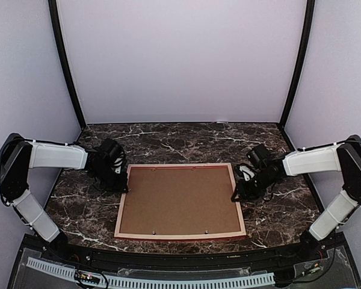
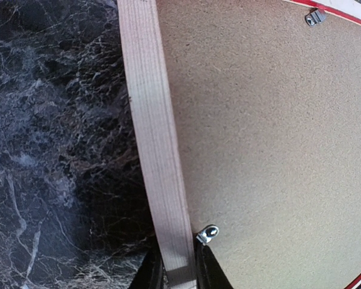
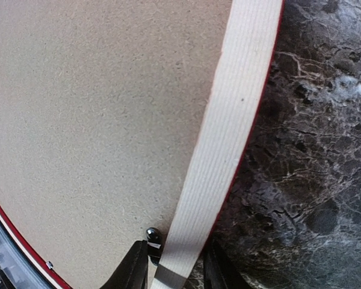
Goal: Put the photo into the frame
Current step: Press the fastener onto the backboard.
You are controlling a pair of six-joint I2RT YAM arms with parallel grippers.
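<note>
The frame [image 1: 180, 236] lies flat and face down on the marble table [image 1: 168, 141]. Its pale wood back is up and a line of red shows along its outer edges. It spans the space between my two sets of fingers, and each of its end rails runs out from my fingertips, away from my wrist.

It acts as a shallow tray. The brown backing board [image 1: 179, 200] fills the whole opening inside the rails. I cannot see the photo; the board covers whatever sits beneath it.

My left gripper [image 2: 179, 274] straddles the left end rail, with one finger on the table side and one on the board side. Both are snug against the wood, so I am holding the frame there. A small metal clip [image 2: 207, 233] sits on the board just ahead of my inner fingertip. A second clip [image 2: 314, 17] lies far ahead, by the opposite corner.

My right gripper [image 3: 174, 268] straddles the right end rail at a narrow gap. The outer finger is against the red edge. The inner finger is just beside the rail, next to a small dark fastener [image 3: 151, 233], and I cannot tell whether it is pressing. In the top view the frame's longer sides run from one gripper to the other.
</note>
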